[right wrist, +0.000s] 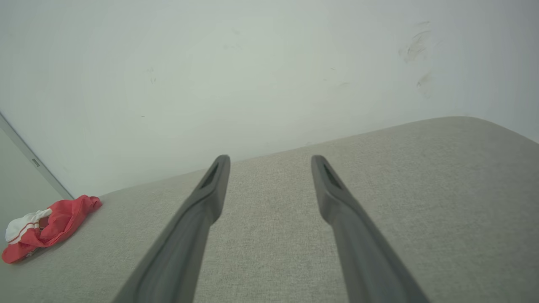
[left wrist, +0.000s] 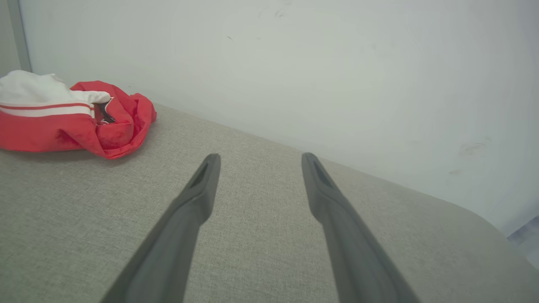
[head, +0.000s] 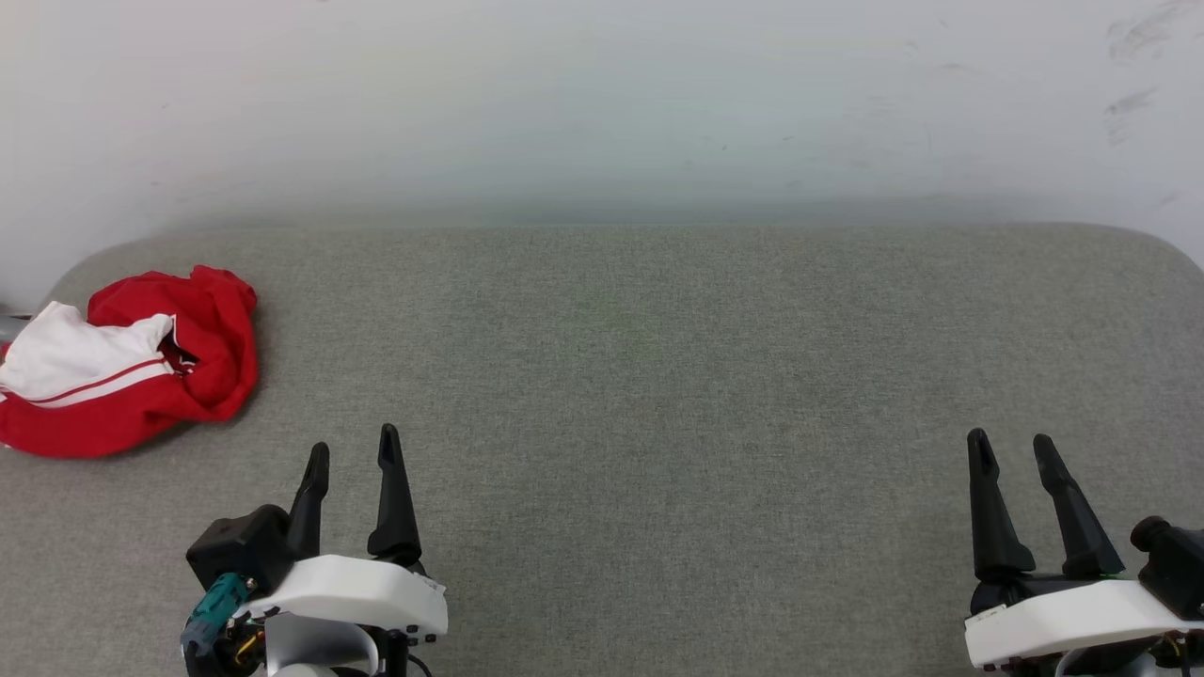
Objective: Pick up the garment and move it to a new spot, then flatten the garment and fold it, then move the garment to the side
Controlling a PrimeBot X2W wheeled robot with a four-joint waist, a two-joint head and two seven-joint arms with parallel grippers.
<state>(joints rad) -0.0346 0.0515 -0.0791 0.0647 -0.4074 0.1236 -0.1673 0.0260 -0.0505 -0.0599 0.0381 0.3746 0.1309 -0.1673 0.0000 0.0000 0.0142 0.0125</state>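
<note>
The garment (head: 132,362) lies crumpled in a heap at the far left of the grey fabric surface (head: 640,376), red with a white panel and red-and-white trim; its lettering is hidden in the folds. It also appears in the left wrist view as the garment (left wrist: 71,118) and small in the right wrist view as the garment (right wrist: 46,227). My left gripper (head: 353,451) hovers open near the front edge, to the right of and nearer than the heap, holding nothing. My right gripper (head: 1014,449) is open at the lower right, far from the cloth.
A pale wall (head: 602,103) rises directly behind the surface. The surface has rounded back corners, and the garment lies close to its left edge. A grey vertical strip (left wrist: 14,33) runs along the wall beyond the garment.
</note>
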